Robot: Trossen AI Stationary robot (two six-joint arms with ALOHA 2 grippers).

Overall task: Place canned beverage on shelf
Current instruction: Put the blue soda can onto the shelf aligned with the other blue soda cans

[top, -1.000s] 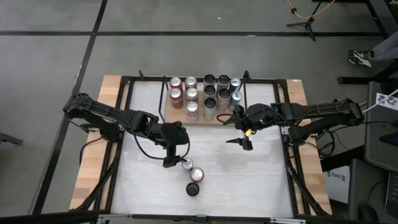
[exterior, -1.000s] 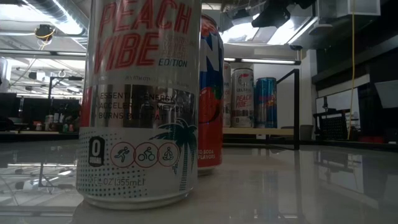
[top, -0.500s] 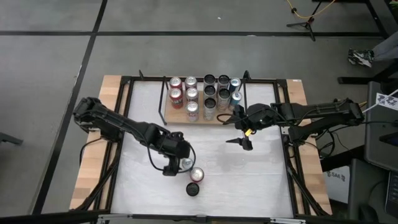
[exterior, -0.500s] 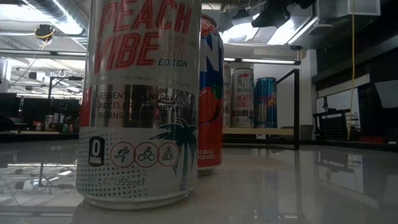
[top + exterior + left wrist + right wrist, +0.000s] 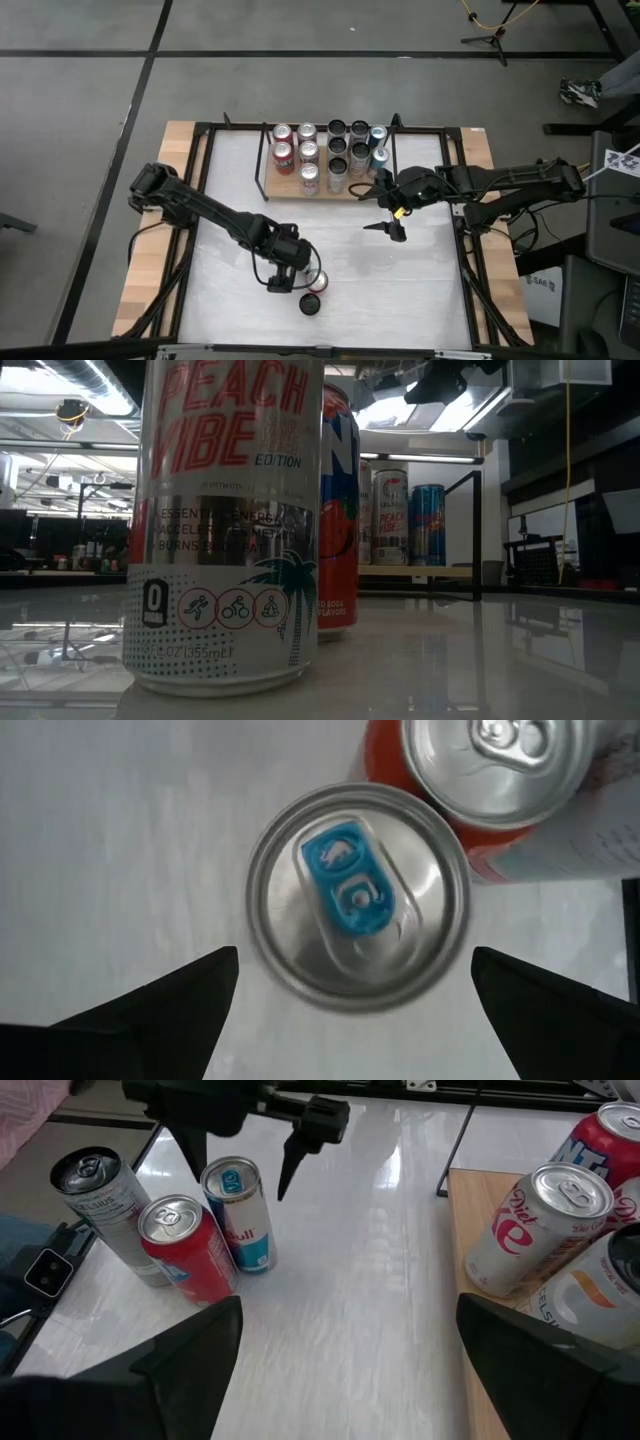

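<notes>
Three cans stand upright on the white table near its front edge: a blue-and-silver can (image 5: 238, 1215), a red can (image 5: 187, 1248) and a silver "Peach Vibe" can (image 5: 225, 520). My left gripper (image 5: 355, 955) hangs open straight above the blue can's top (image 5: 358, 898), one finger on either side of it, touching nothing. It points steeply down (image 5: 240, 1160). The light-wood shelf (image 5: 283, 186) at the table's far middle carries several upright cans. My right gripper (image 5: 385, 232) waits open above the table, just in front of the shelf's right end.
The red can (image 5: 500, 770) stands close beside the blue one, on the side toward the table's near right, and the silver can (image 5: 310, 304) stands nearer the front edge. Black rod uprights (image 5: 455, 1140) stand at the shelf's ends. Bare table (image 5: 420, 290) lies to the right of the three cans.
My left gripper has gone down and toward the table's near right, from beside the blue can to straight above it, and has tipped more steeply downward. Its fingers have stayed open. The cans have not moved.
</notes>
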